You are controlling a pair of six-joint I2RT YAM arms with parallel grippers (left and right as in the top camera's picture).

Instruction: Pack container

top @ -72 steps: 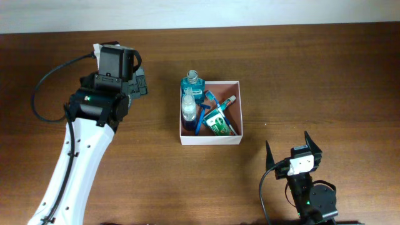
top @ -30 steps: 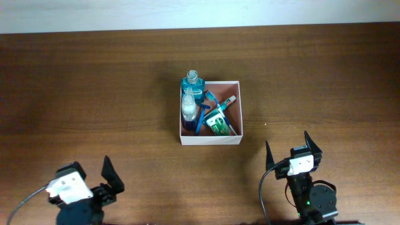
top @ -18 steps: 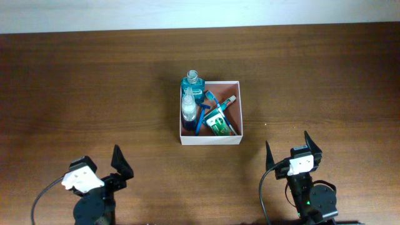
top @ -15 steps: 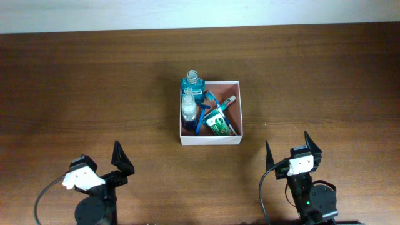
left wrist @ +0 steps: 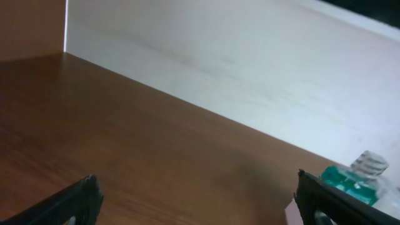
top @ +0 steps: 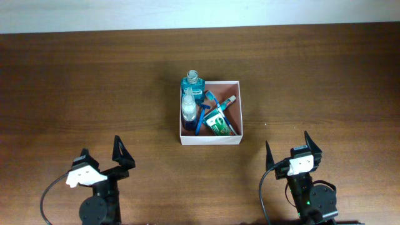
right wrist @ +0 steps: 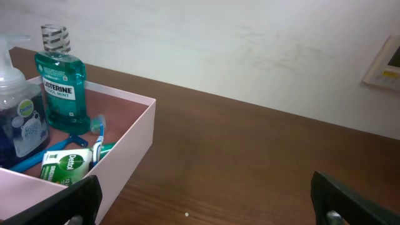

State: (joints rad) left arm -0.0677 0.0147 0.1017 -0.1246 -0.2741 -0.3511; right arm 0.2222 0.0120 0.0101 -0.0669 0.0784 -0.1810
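Seemingly done packing, with left fingers (top: 119, 151) and right fingers (top: 309, 141) spread wide, empty, parked at the near desk (top: 312, 75) edge, well apart from the container (top: 210, 140).
Sits mid-desk, square and shallow, white-walled with reddish-brown floor, crammed with teal mouthwash bottle (top: 193, 85), pump bottle (top: 188, 108), blue toothbrush (top: 200, 117), green packet (top: 219, 123).

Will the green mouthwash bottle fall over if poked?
The mouthwash bottle stands tall and narrow, so it may wobble. The container wall and pump bottle beside it would likely prop it. Smooth plastic, probably slippery.
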